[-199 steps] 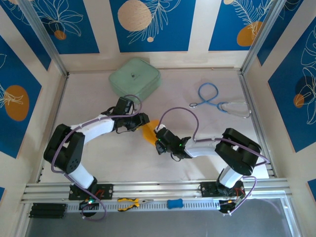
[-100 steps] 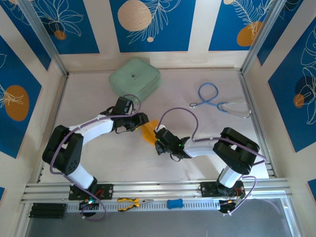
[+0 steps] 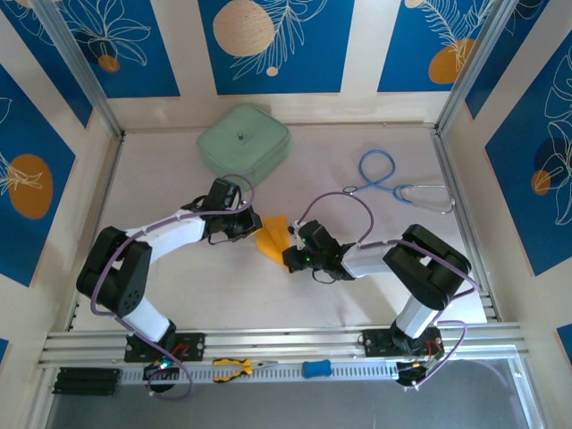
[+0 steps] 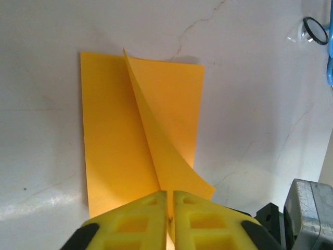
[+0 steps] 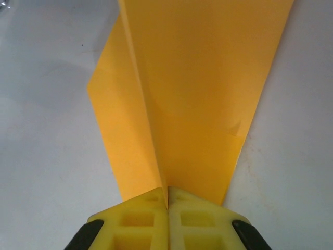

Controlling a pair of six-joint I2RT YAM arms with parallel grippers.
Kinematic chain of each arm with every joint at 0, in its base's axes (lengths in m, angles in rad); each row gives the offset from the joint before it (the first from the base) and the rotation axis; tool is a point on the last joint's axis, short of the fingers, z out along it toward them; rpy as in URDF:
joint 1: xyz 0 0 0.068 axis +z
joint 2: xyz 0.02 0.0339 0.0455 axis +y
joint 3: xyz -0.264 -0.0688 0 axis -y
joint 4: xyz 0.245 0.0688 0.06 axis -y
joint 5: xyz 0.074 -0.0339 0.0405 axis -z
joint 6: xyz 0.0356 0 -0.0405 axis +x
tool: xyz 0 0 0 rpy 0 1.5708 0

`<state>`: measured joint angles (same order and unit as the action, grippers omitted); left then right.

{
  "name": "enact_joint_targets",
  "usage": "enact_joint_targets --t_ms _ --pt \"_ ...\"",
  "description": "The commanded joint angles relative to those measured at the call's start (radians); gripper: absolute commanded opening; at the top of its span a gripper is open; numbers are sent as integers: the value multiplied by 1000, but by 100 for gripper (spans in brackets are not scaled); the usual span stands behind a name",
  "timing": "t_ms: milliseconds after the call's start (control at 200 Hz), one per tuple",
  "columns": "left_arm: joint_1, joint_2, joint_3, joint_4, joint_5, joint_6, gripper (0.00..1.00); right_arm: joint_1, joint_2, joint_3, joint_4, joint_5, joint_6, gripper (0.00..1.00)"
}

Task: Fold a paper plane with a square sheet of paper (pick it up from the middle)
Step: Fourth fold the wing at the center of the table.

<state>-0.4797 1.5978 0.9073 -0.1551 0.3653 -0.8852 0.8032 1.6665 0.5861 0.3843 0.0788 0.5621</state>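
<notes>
Pinching the orange-yellow paper sheet [image 3: 273,237] with both claws, mid-table.
My left gripper [image 4: 167,195] is clamped down on the sheet's left side, yellow jaws pressed together with a raised ridge of paper running right into the seam. My right gripper [image 5: 167,190] is closed the same way on the opposite side, biting a lengthwise crease. Sheet's partly folded: one panel lies flat on the white table [image 3: 357,295], another curls up off it. It sits between my two claws, well apart from the mint-green case [image 3: 243,141] at the far left and the blue stethoscope [image 3: 393,183] at the far right.
</notes>
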Motion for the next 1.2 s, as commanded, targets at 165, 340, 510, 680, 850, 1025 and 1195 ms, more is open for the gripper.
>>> enact_joint_targets --t_ms 165,340,510,680,850,1025,1195 --pt "3 35 -35 88 64 -30 0 -19 40 -42 -5 -83 36 8" --pt "-11 85 -32 128 90 -53 0 -30 39 -51 3 -109 50 8" --pt "-24 130 -26 149 100 -64 0 -40 35 -62 19 -130 57 8" --pt "-30 166 -32 150 95 -72 0 -48 32 -66 20 -149 65 9" --pt "-33 188 -76 186 88 -124 0 -50 34 -59 6 -161 69 9" --pt "-35 172 -126 197 54 -163 0 -51 35 -52 -13 -173 75 9" --pt "-39 158 -153 194 31 -189 0 -50 22 -49 -25 -183 81 9"
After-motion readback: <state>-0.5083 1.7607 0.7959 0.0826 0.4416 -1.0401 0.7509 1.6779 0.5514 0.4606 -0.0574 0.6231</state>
